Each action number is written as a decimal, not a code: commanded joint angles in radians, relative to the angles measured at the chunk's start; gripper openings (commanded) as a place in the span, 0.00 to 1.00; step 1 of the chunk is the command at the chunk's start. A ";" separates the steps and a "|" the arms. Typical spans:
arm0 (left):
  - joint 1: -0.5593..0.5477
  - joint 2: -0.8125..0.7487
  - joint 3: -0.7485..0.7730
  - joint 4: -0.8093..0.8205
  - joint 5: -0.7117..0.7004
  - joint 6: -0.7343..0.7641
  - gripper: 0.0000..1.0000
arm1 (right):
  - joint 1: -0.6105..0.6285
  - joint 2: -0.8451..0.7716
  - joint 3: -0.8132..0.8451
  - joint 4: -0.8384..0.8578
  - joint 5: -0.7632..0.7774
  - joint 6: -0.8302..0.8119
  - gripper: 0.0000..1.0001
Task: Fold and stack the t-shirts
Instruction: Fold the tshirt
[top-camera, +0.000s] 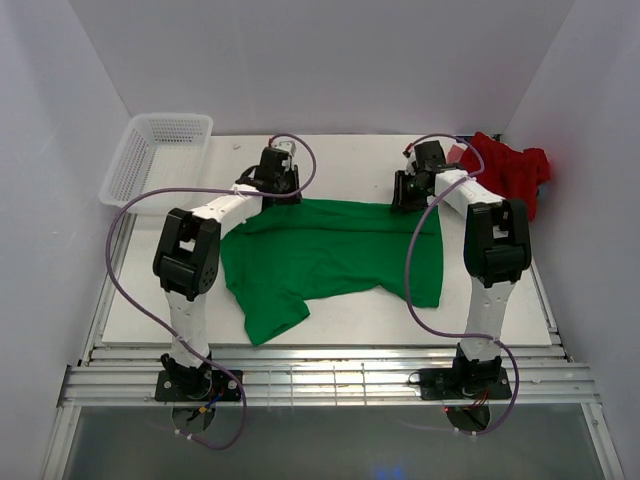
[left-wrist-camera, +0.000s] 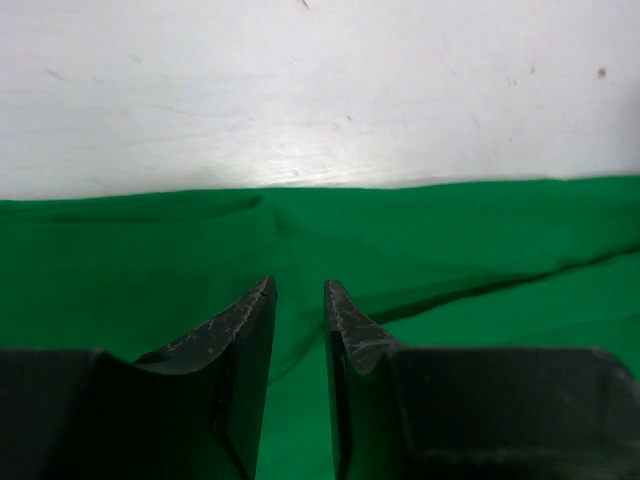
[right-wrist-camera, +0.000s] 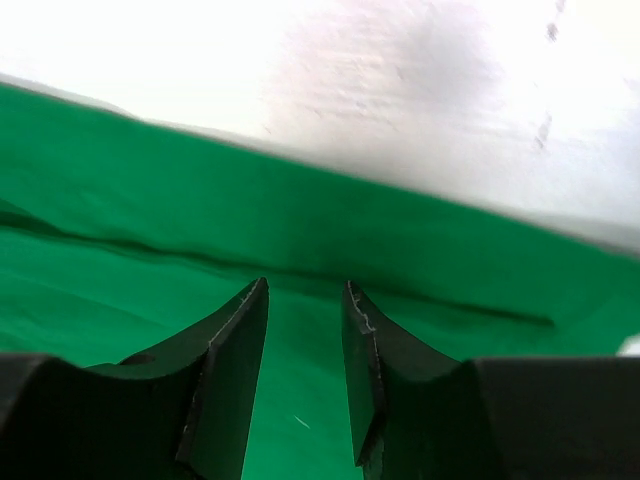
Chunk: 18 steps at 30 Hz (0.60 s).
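Two grippers, left (left-wrist-camera: 298, 300), right (right-wrist-camera: 305, 300), jaws narrowly parted over green t-shirt (top-camera: 330, 255)

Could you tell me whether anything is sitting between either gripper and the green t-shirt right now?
Nothing visible does. The left gripper and right gripper are both directly over the far edge of the green t-shirt, with only cloth between their fingertips. The red t-shirt lies off to the right.

White mesh basket (top-camera: 160, 155) at table's (top-camera: 340, 160) far-left corner.
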<state>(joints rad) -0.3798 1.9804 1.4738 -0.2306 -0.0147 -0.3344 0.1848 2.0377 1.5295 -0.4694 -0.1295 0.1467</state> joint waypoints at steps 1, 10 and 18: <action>-0.016 0.052 0.065 -0.010 0.074 -0.021 0.36 | 0.002 0.006 0.070 0.107 -0.129 0.039 0.41; -0.051 0.136 0.178 0.020 0.160 -0.041 0.34 | 0.024 0.075 0.136 0.195 -0.258 0.139 0.41; -0.074 0.172 0.194 0.011 0.185 -0.058 0.34 | 0.084 0.125 0.115 0.183 -0.306 0.128 0.41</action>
<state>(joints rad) -0.4408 2.1418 1.6577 -0.2150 0.1417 -0.3824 0.2417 2.1384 1.6295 -0.2901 -0.3870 0.2714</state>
